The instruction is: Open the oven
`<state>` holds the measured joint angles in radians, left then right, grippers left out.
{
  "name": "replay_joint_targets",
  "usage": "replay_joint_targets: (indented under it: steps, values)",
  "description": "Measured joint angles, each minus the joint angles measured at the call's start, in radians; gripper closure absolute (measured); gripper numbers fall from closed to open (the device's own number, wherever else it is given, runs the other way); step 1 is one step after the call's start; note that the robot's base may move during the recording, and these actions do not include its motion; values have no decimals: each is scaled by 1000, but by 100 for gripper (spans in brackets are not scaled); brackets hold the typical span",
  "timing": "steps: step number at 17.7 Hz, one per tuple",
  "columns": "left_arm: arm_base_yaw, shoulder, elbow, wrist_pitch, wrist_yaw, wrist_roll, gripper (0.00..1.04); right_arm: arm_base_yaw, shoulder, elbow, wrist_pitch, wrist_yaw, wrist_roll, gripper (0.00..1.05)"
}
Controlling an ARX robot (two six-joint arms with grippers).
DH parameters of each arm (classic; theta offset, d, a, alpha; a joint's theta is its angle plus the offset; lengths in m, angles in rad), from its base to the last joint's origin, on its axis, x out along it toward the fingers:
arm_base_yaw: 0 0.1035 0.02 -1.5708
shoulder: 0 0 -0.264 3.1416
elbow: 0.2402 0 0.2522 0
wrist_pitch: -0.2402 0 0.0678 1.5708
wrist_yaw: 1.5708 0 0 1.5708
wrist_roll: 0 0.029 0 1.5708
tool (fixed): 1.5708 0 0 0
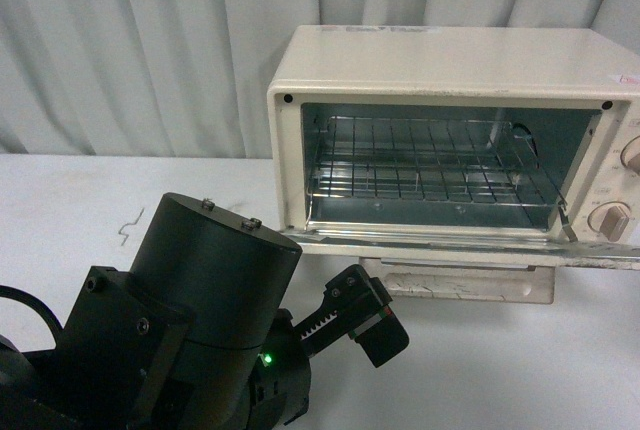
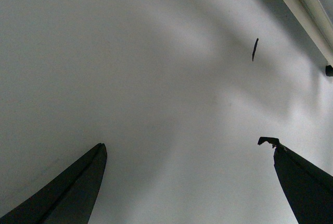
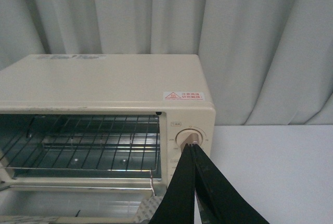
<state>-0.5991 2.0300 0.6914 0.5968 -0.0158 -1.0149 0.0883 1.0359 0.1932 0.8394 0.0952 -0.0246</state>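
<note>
The cream-white oven (image 1: 450,60) stands on the white table at the right. Its glass door (image 1: 470,248) is dropped down flat, and the wire rack (image 1: 420,165) shows inside. Two round knobs (image 1: 612,220) sit on its right panel. My left gripper (image 1: 365,325) is open and empty, low over the table in front of the door's left part; in the left wrist view its fingers (image 2: 78,187) stand wide apart over bare table. My right gripper (image 3: 191,147) is shut and empty, its tips pointing at the oven's (image 3: 104,86) upper knob (image 3: 190,138). It is out of the front view.
A grey-white curtain (image 1: 150,40) hangs behind the table. A small bent wire (image 1: 128,225) lies on the table at the left. A dark sliver (image 2: 255,49) lies on the table in the left wrist view. The oven's beige handle bar (image 1: 470,285) hangs under the open door.
</note>
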Motion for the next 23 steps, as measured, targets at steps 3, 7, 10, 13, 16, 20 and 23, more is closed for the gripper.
replay_joint_targets:
  steps: [3,7,10,13,16,20,23]
  values:
    - [0,0,0,1,1,0,7,-57,-98,-60,-48,-79,6,103]
    - [1,0,0,1,0,1,7,-89,-241,-113,-130,-94,7,103]
    - [1,0,0,0,-2,1,7,-89,-303,-177,-143,-94,8,103]
    - [1,0,0,1,-1,0,7,-89,-428,-182,-240,-94,8,103]
    - [1,0,0,0,-2,1,7,-89,-525,-182,-340,-94,8,103]
    - [1,0,0,0,-2,0,7,-89,-645,-183,-451,-94,8,103]
    - [1,0,0,0,-2,0,7,-89,-715,-183,-516,-94,8,103]
